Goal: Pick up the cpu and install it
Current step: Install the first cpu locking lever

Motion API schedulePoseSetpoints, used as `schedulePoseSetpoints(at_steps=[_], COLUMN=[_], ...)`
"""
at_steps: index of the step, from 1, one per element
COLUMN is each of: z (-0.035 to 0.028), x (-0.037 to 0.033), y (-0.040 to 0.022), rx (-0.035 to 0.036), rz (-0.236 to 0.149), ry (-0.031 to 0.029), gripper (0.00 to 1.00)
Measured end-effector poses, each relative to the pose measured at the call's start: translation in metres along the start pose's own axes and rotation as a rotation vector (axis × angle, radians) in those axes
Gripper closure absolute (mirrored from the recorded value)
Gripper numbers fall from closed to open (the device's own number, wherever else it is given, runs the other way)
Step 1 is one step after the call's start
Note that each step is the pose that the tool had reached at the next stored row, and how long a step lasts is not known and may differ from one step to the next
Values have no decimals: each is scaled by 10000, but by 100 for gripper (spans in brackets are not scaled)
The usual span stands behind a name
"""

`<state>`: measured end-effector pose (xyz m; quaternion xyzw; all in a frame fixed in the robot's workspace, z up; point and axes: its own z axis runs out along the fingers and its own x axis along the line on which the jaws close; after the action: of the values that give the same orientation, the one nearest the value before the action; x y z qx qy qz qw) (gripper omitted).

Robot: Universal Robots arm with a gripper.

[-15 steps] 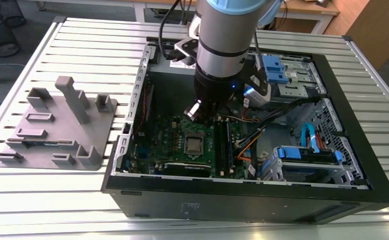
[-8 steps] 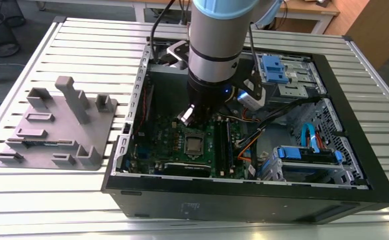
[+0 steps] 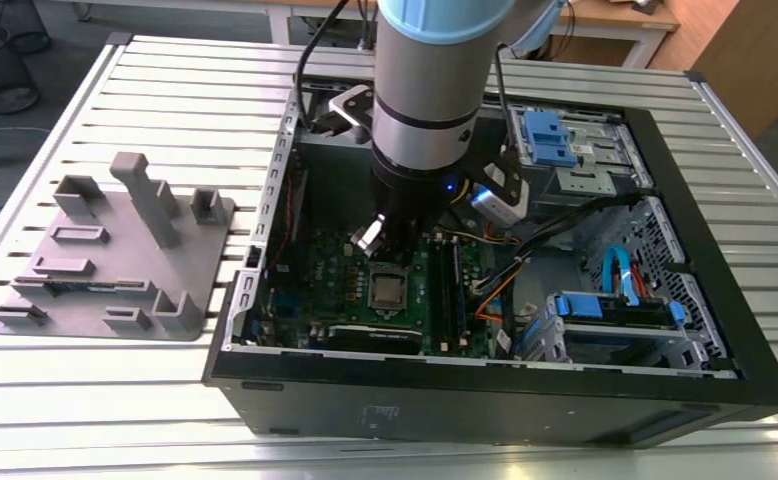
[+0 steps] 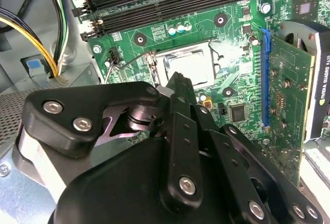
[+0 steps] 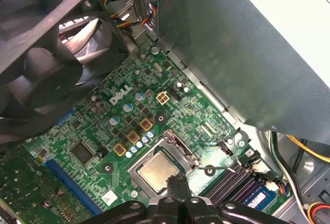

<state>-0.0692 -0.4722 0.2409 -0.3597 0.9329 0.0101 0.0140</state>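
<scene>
the arm reaches down into the open computer case (image 3: 496, 385), which lies on its side on the slatted table (image 3: 162, 90). its gripper (image 5: 178, 185) hangs just above the green motherboard (image 5: 103, 131), right over the metal-framed socket (image 5: 178, 149).

the cpu (image 5: 156, 173) already lies flat in that socket, its shiny silver top facing up; in the second wrist view it shows as a bright square (image 4: 190, 66) just past the black fingertips. it looks level inside the frame, so i'd judge the chip has been dropped into place. a thin wire lever (image 5: 219, 170) lies beside the socket, and whether it is latched i can't tell.

the 2 fingers (image 5: 182, 181) come together to a narrow point in both wrist views, pressed close with nothing between them. they stand just above one edge of the chip; whether the tips actually touch it is hard to say from here.

over on the exterior view's left, well apart from the case, sits the grey plastic holder (image 3: 116, 255) with its upright posts and slots. inside the case, 1 black fan (image 5: 46, 43) sits near the board, a green card (image 4: 286, 90) stands on edge beside the socket, and the memory slots (image 4: 170, 2) run along the other side.
</scene>
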Motion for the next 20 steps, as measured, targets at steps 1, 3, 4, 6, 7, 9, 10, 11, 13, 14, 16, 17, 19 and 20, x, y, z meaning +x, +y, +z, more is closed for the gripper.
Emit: schedulePoseSetpoints(at_steps=[1,3,4,6,7,9,10,11,13,14,16,17,19,20], z=[0,0,0,0,0,-5,-14,-24,-53,-65,-78,-80,-82,-82], x=[0,0,1,1,1,2,1,0,-1,-1,-2,-2,-2,-2], y=[0,0,0,1,1,0,1,1,1,1,2,2,2,2], rx=[0,0,0,0,0,1,0,-2,-3,-4,-6,-11,-17,-17], rz=[0,0,0,0,0,0,0,0,0,1,0,0,1,1], ry=[0,0,0,0,0,1,1,-3,-3,-4,-6,-11,-18,-18], gripper=[89,89,89,89,89,89,89,89,89,89,89,89,89,89])
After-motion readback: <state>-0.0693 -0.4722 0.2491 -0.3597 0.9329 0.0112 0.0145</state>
